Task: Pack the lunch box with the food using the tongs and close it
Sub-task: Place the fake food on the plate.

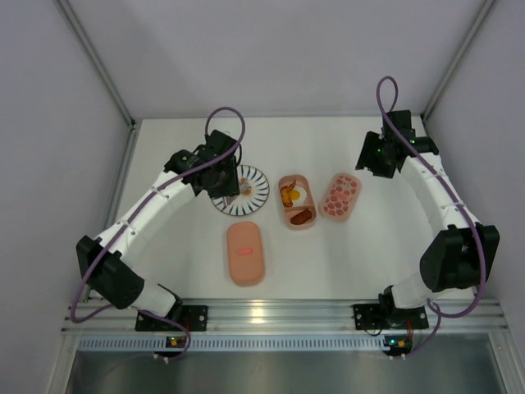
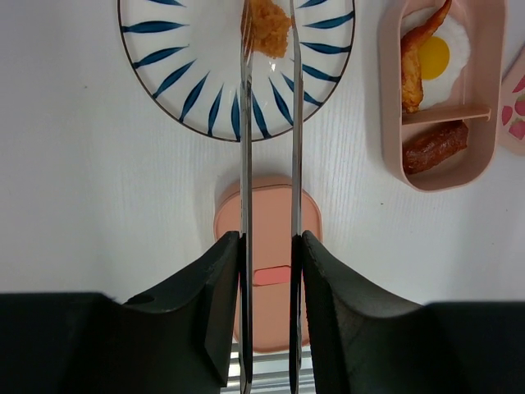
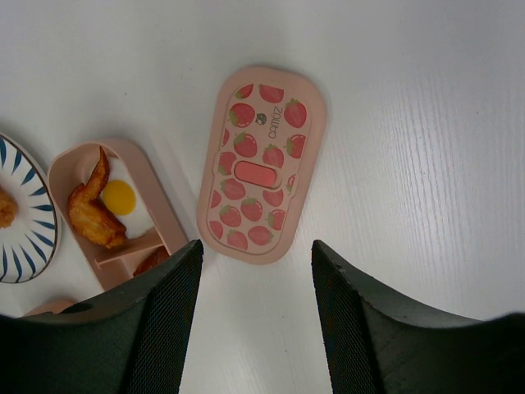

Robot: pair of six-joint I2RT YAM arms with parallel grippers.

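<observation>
Your left claw (image 2: 269,246) is closed to a narrow gap on the slim silvery metal tongs (image 2: 245,164). One black finger presses the outside of each arm, so the two arms stand a little apart and nearly parallel. Only the left wrist view shows you this; from the top view the claw's wrist hides the grip and the tongs can hardly be made out. The tongs run straight out from the claw, their long axis in line with it. They stay clear of the salmon-pink oblong lid with a small red mark (image 2: 269,213) and end over the round white plate with dark-blue radial stripes (image 2: 205,41). There an orange crumbed piece of food (image 2: 267,25) sits between the two arms; you cannot tell whether they pinch it. To the right lies the salmon-pink divided tray (image 2: 392,123), holding a fried egg (image 2: 435,56), a brown wing (image 2: 413,57) and a dark sausage (image 2: 435,148). Your right claw (image 3: 256,246) stands part open and empty by the far end of the red-spotted pink lid (image 3: 262,164), which lies flat just beside the tray. From above, the tray and both lids lie with long axes running roughly near to far.
</observation>
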